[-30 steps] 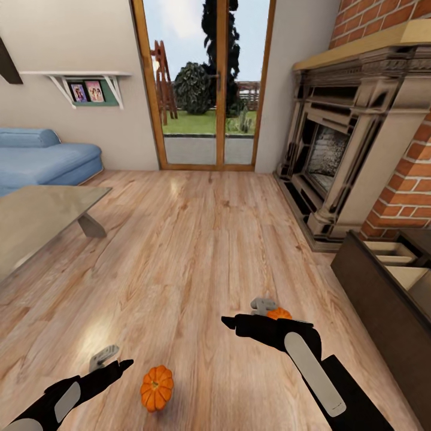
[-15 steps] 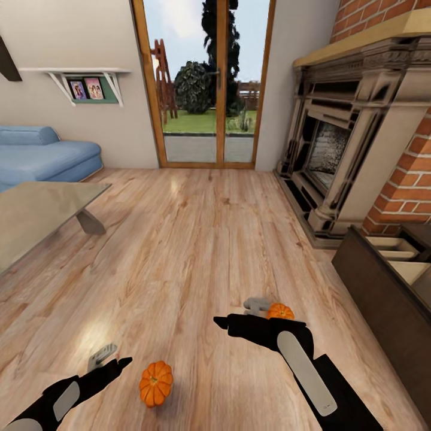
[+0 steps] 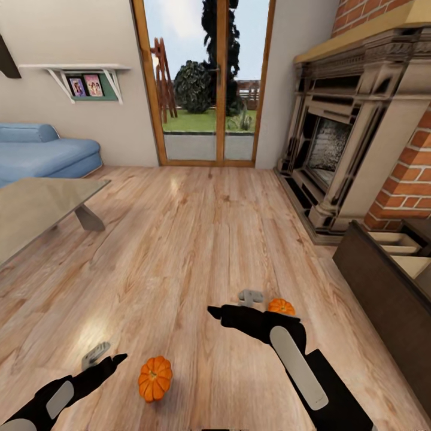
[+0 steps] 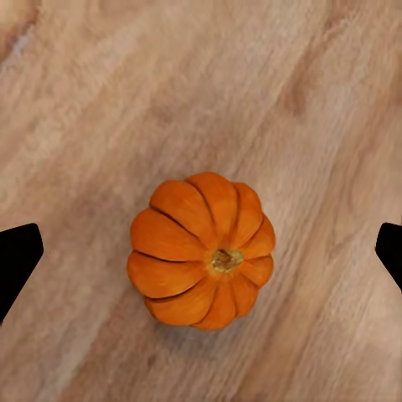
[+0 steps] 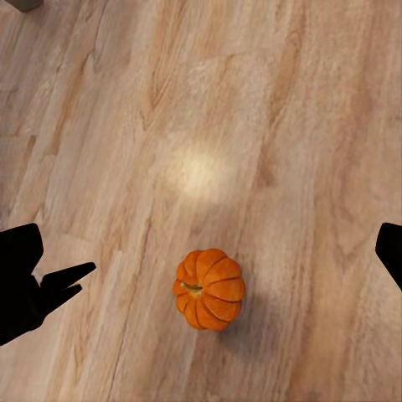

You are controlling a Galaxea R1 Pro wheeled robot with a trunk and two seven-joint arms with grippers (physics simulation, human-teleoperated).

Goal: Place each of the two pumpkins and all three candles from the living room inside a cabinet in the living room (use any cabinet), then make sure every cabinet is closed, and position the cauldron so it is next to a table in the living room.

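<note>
Two orange ribbed pumpkins lie on the plank floor. One pumpkin (image 3: 155, 378) sits just right of my left gripper (image 3: 106, 358), which is open. In the left wrist view this pumpkin (image 4: 201, 249) lies centred between the wide-apart black fingertips (image 4: 18, 255). The other pumpkin (image 3: 281, 306) peeks out from behind my right arm. My right gripper (image 3: 230, 304) is open and points left, empty. The right wrist view looks down on a pumpkin (image 5: 209, 289) on the floor. The dark-brown cabinet (image 3: 383, 299) stands at the right, open, with beige compartments showing. The grey table (image 3: 36, 206) is at the left.
A beige-and-black fireplace (image 3: 341, 149) with a brick chimney fills the right wall. Glazed wooden doors (image 3: 206, 84) are straight ahead, a blue sofa (image 3: 42, 155) at the far left. A wide stretch of plank floor (image 3: 197, 239) lies between table and fireplace.
The right gripper has slid left, uncovering more of the pumpkin behind it. The left gripper has drawn back slightly from its pumpkin. The view has shifted a little.
</note>
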